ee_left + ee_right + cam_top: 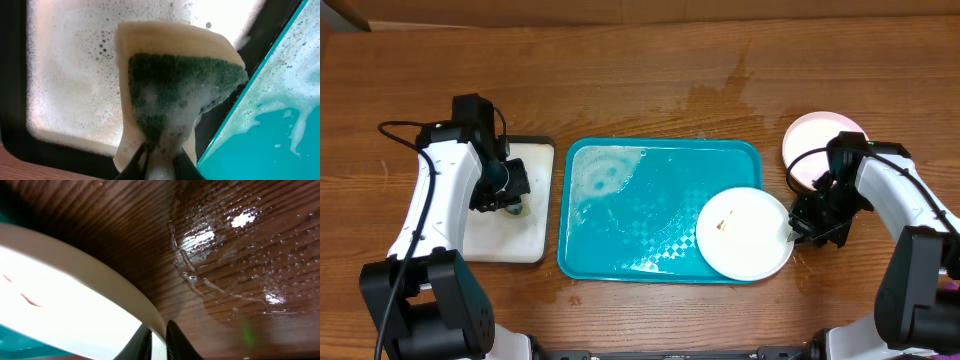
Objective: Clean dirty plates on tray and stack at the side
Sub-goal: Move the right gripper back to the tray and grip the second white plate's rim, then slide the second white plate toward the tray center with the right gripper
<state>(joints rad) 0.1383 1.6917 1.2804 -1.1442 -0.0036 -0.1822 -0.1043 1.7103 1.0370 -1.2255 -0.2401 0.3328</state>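
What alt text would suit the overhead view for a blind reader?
A foam-streaked teal tray sits mid-table; the right gripper pinches the rim of a smeared white plate at its right end. The left gripper holds a sponge over a white tray, and a second plate lies off the tray, far right.

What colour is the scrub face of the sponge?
Dark green, on a yellow sponge; left wrist view shows it best.

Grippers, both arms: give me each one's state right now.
Left gripper: shut on the sponge.
Right gripper: shut on the white plate, at its rim.
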